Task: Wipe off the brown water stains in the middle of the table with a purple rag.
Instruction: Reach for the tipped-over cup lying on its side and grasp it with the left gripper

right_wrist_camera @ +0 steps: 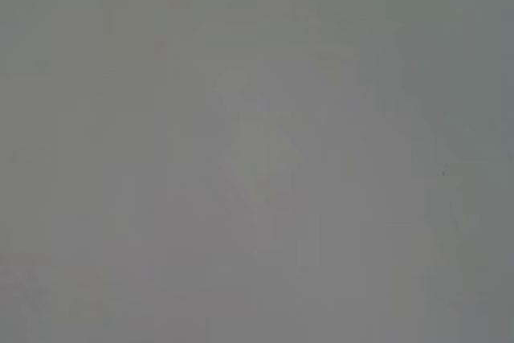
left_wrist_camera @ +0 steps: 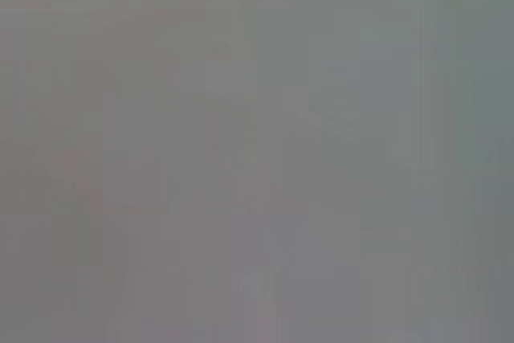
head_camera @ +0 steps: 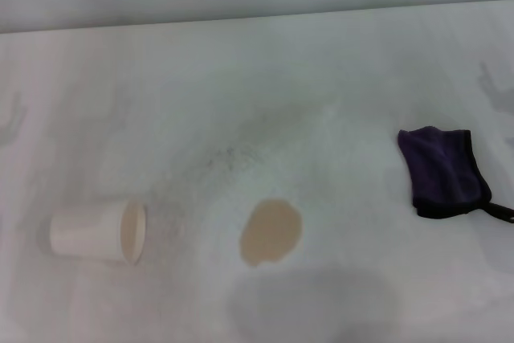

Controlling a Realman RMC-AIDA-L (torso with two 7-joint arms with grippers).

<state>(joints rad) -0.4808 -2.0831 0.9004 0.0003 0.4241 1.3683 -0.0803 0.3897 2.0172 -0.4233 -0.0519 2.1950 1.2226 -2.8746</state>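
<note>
A white table (head_camera: pixel 337 62) seen from the robot's head camera, looking forward and down. Of the arms and grippers, only faint shadows show at the left and right edges of this view, and both wrist cameras show only a featureless grey blur, but judging by the shadows both claws are released.

Taking the brown water stain (head_camera: pixel 271 233) as the landmark: it is a flat, light tan puddle, roughly oval, lying on the near middle of the table. To its right and a little farther from the robot, well apart from it, lies the purple rag (head_camera: pixel 442 170), a small dark purple folded cloth with black edging. A short black loop tag sticks out from the rag's near right corner. To the left of the stain, also apart from it, a white paper cup (head_camera: pixel 98 233) lies tipped on its side, its open mouth facing toward the stain and showing a tan inside. Beyond the stain, faint grey speckled smudges trail across the tabletop toward the far edge.

Judged from this layout, the task has not begun: the rag lies untouched and the stain is whole. The step in hand is reaching for the rag. Since the rag sits to the stain's right, the right arm seems the natural one to fetch it. The next move calls for lowering a released claw onto the cloth, pinching enough of its folds to lift it, then carrying it left to the stain and pressing it flat while sweeping.
</note>
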